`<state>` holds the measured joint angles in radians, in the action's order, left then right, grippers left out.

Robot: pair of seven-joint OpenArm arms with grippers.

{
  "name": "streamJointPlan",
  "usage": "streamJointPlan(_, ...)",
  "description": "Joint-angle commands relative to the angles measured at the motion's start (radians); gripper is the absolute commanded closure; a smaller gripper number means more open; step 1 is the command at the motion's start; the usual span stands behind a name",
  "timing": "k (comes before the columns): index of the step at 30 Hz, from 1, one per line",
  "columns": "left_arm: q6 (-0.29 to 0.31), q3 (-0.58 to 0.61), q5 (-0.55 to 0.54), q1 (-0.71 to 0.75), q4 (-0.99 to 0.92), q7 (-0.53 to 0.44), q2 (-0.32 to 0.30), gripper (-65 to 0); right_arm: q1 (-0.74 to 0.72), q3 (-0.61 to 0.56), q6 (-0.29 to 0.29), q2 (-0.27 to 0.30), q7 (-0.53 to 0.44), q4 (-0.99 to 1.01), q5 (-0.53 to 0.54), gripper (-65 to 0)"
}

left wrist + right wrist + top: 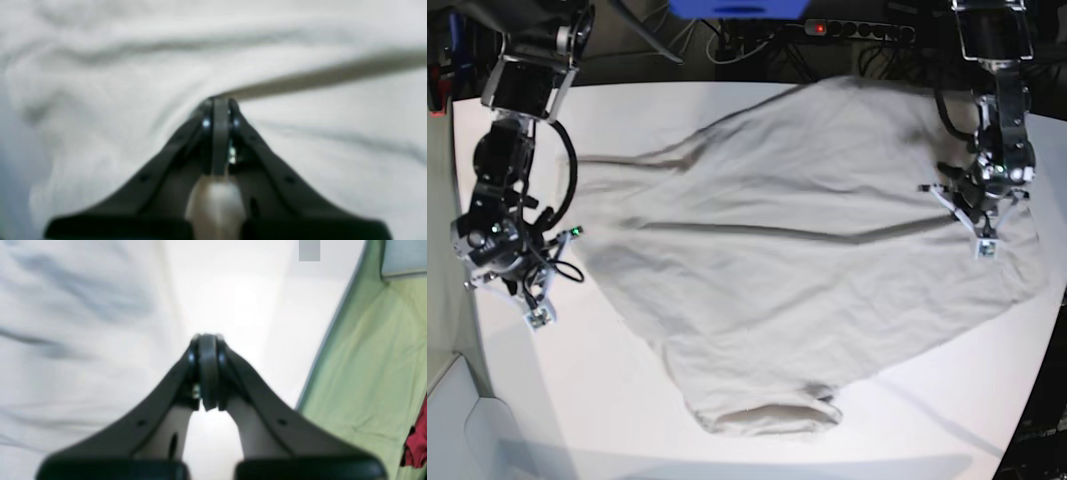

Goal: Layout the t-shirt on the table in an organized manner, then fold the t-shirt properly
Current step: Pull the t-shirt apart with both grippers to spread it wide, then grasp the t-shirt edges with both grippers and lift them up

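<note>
The beige t-shirt (pixel 797 250) lies spread across the white table (pixel 607 400), collar at six o'clock. The left gripper (pixel 985 246), at three o'clock, is pinched closed on a ridge of its fabric. The right gripper (pixel 535 316), at nine o'clock, is closed and empty just off the shirt's edge.

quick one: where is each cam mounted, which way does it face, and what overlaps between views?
Left wrist: on the left arm, looking along the shut left hand onto the wrinkled light beige t-shirt.
Right wrist: on the right arm, looking past the shut right hand at the matte white table; shirt at left, green cloth off the table edge.
Base: high above, looking down on the whole shirt, the table and both arms' hands.
Shared: all three views show the shirt; right wrist and base share the table.
</note>
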<state>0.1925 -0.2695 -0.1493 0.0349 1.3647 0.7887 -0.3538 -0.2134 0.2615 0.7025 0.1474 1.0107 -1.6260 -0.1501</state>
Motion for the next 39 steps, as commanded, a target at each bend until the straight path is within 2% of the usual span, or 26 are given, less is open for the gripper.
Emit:
streamJointPlan(1,-0.011,-0.007,0.014,-0.036,0.003,-0.007,-0.038,-0.1,-0.013,0.003,-0.004,0.019,-0.014,-0.027,0.004,0.0)
streamJointPlan(3,-0.011,-0.007,0.015,-0.111,-0.009,-0.005,-0.092,-0.1,0.007,0.003,-0.004,0.022,-0.014,-0.043,0.004,0.0)
streamJointPlan(6,-0.011,-0.007,0.015,-0.198,-0.001,0.007,-0.136,-0.1,0.021,0.003,-0.004,0.031,-0.014,-0.046,0.004,0.0)
streamJointPlan(8,-0.012,-0.009,0.009,-0.237,0.020,0.025,-0.150,-0.1,0.033,0.003,-0.004,0.042,-0.014,-0.046,0.004,0.0)
streamJointPlan(11,-0.009,-0.067,0.006,-0.243,0.152,0.150,-0.130,-0.1,0.052,0.003,-0.004,0.045,-0.016,-0.046,0.004,0.0)
streamJointPlan(14,-0.009,-0.118,0.012,-0.212,0.284,0.254,-0.024,-0.1,0.055,0.002,-0.004,0.039,-0.016,-0.046,0.004,0.0)
streamJointPlan(17,-0.009,-0.123,0.010,-0.123,0.394,0.305,0.063,-0.1,0.048,0.002,-0.004,0.036,-0.016,-0.047,0.004,0.0)
streamJointPlan(21,-0.009,-0.116,0.012,0.018,0.444,0.306,0.207,-0.1,0.045,0.002,-0.004,0.024,-0.016,-0.047,0.004,0.0)
streamJointPlan(23,-0.009,-0.090,0.014,0.078,0.439,0.305,0.258,-0.1,0.032,-0.001,-0.004,0.024,-0.016,-0.047,0.004,0.0)
streamJointPlan(24,-0.009,-0.069,0.015,0.104,0.437,0.303,0.264,-0.1,0.029,-0.008,-0.004,0.022,-0.016,-0.047,0.004,0.0)
streamJointPlan(28,-0.014,-0.018,0.017,0.175,0.399,0.258,0.261,-0.1,0.027,-0.047,-0.004,0.022,-0.016,-0.047,0.004,0.0)
streamJointPlan(37,-0.011,-0.021,0.144,0.178,0.264,0.242,0.161,-0.1,0.035,-0.121,-0.004,0.022,-0.016,-0.047,0.004,0.0)
streamJointPlan(39,-0.011,-0.021,0.149,0.165,0.229,0.197,0.157,-0.1,0.038,-0.133,-0.004,0.022,-0.016,-0.047,0.004,0.0)
